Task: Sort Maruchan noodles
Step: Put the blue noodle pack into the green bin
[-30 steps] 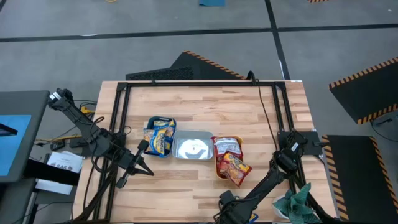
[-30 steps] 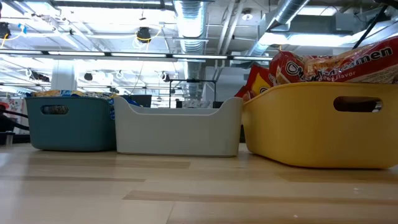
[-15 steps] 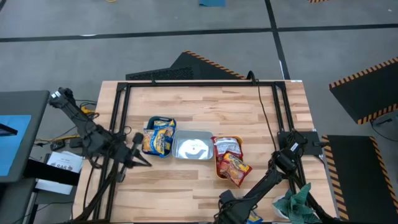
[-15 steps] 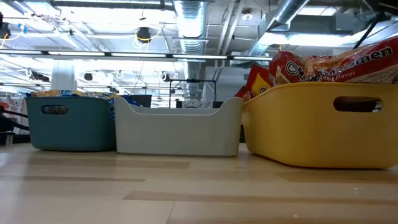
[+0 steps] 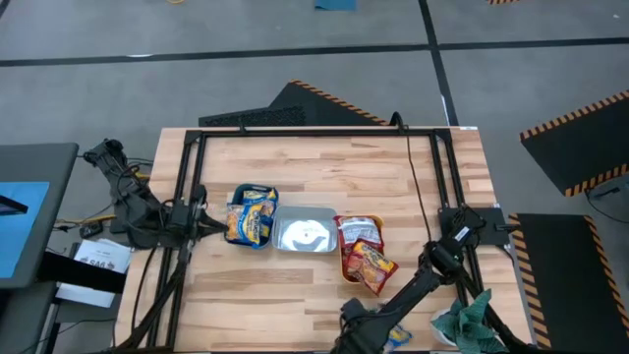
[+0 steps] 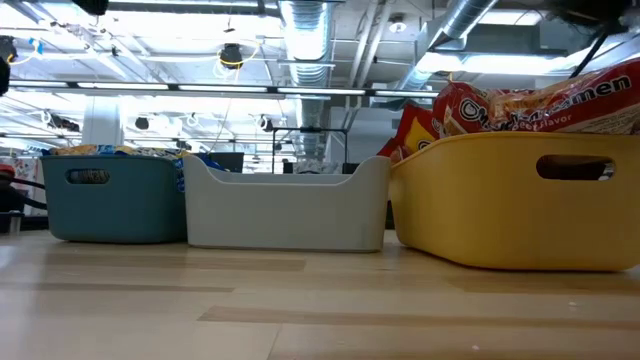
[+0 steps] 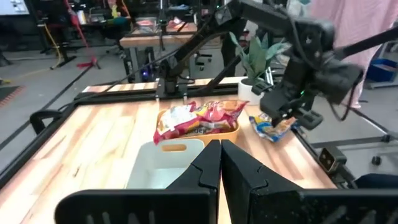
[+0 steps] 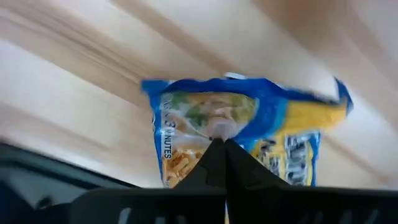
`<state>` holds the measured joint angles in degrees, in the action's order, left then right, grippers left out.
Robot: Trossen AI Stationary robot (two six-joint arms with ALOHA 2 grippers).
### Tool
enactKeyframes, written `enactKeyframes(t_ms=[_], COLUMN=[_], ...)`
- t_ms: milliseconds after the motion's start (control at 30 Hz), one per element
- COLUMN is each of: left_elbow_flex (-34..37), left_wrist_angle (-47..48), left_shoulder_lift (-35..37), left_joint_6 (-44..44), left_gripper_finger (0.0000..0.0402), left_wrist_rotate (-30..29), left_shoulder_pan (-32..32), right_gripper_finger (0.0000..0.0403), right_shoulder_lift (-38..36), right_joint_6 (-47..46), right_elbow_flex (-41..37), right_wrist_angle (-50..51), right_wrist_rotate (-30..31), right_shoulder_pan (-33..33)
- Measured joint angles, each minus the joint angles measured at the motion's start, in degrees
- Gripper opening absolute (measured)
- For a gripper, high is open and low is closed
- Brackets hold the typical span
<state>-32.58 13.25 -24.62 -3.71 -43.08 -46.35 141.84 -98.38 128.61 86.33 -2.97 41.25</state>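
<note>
Wooden table (image 5: 324, 167) carries row of three bins: teal bin (image 5: 253, 215) with yellow packets, clear bin (image 5: 304, 231) bare, orange bin (image 5: 361, 254) heaped with red packets, top one overhanging its rim. Right gripper (image 8: 219, 144) low at near table edge, fingers pinched onto edge of yellow-blue noodle packet (image 8: 242, 134), its long axis crosswise to fingers. Left gripper (image 7: 220, 155) just beside teal bin, fingers pressed together, nothing held

Light wooden worktop (image 5: 334, 167), plank-style. Three bins sit in a row mid-frame: teal bin (image 5: 253, 215) left, clear bin (image 5: 304, 232) middle, orange bin (image 5: 360, 248) right, sides touching or nearly so.
</note>
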Motion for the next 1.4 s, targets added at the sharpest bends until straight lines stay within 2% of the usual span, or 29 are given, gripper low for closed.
enactKeyframes(t_ms=[200, 300, 533, 667, 833, 967, 1233, 1400], left_elbow_flex=[0.0, 0.0, 0.0, 0.0, 0.0, 0.0, 0.0, 0.0], left_wrist_angle=[0.3, 0.3, 0.4, 0.6, 1.3, 1.5, 1.5, 1.5], left_shoulder_lift=[-0.1, -0.1, -0.1, -0.1, -0.1, -0.1, -0.1, -0.1], left_joint_6=[0.1, 0.2, 0.2, 0.2, 0.1, 0.1, 0.0, 0.0], left_gripper_finger=[0.0, 0.0, 0.0, 0.0, 0.0, 0.0, 0.0, 0.0], left_wrist_rotate=[-0.5, -0.7, -0.9, -0.9, -1.0, -1.0, -1.0, -1.0], left_shoulder_pan=[0.0, 0.0, 0.0, 0.0, 0.0, 0.0, 0.0, 0.0], right_gripper_finger=[0.0006, 0.0006, 0.0008, 0.0024, 0.0066, 0.0117, 0.0251, 0.029], right_shoulder_lift=[-0.3, -0.5, -0.4, -0.4, -0.5, -0.5, -0.6, -0.7], right_joint_6=[2.9, 5.2, 12.5, 15.2, 17.9, 21.3, 29.4, 29.6], right_elbow_flex=[5.9, 6.1, 6.0, 6.2, 6.3, 6.3, 6.3, 5.1], right_wrist_angle=[1.1, -2.2, -7.3, -8.0, -9.5, -11.3, -6.9, -1.7], right_wrist_rotate=[8.8, 13.0, 14.1, 13.7, 9.4, 6.3, 5.9, 5.9], right_shoulder_pan=[-0.8, -1.2, -3.7, -4.9, -5.9, -5.8, -5.8, -5.5])
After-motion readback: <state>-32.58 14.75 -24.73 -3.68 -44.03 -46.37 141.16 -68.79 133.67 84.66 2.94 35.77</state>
